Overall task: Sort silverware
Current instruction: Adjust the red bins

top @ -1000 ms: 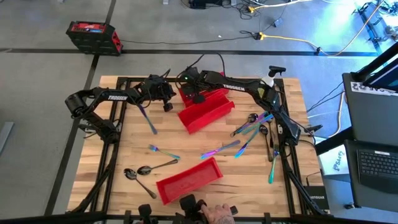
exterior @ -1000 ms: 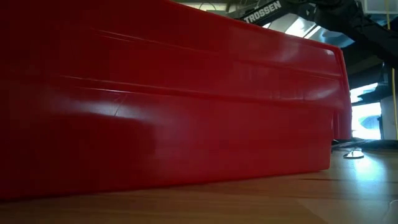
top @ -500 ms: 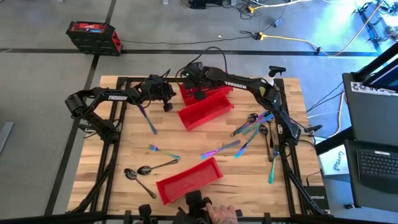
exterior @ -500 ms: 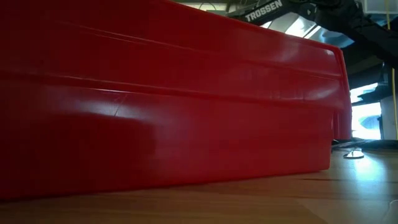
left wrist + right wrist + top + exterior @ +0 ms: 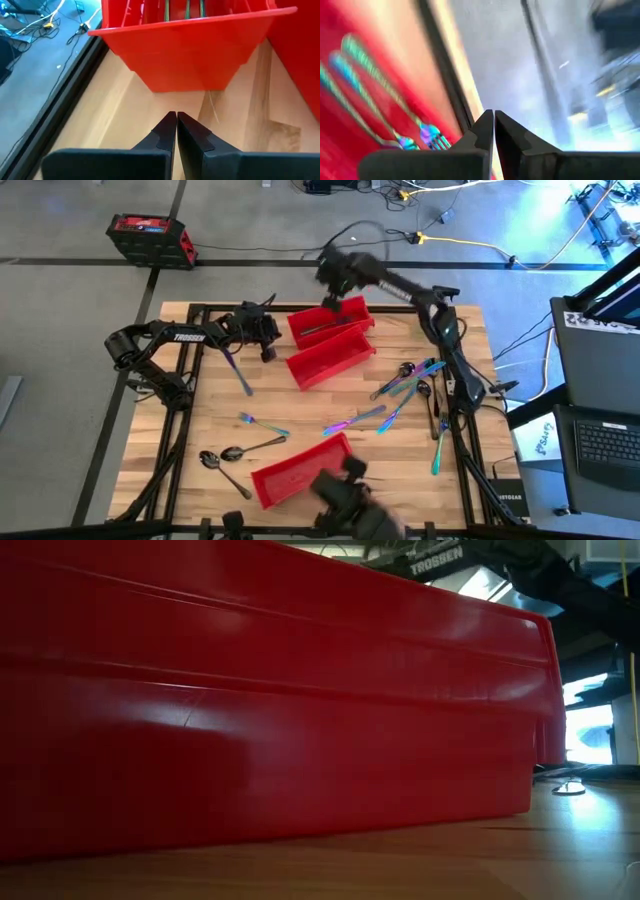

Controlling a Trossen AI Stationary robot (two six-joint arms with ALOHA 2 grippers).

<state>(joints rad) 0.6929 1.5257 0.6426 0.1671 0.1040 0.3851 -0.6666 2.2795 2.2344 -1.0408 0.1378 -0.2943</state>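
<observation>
Claws both clenched empty: right claw (image 5: 333, 272) above far bin (image 5: 330, 321), left claw (image 5: 262, 332) beside it.

Three red bins (image 5: 330, 321) glowed against the pale, striped wood bench (image 5: 190, 442); the scattered silverware (image 5: 402, 385) shimmered iridescent blue-purple-teal, two spoons (image 5: 222, 454) at the near left dark bronze, both arms black.

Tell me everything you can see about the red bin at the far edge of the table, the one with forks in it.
The long rectangular red plastic bin lies at the table's far edge, open side up, angled, beside a second red bin nearer the middle. In it lie slim iridescent forks, side by side, handles along its length. From the left wrist view, its end wall tapers downward onto the wooden tabletop. The left claw, shut, points at that end; the right claw, shut, is above its far rim.
</observation>
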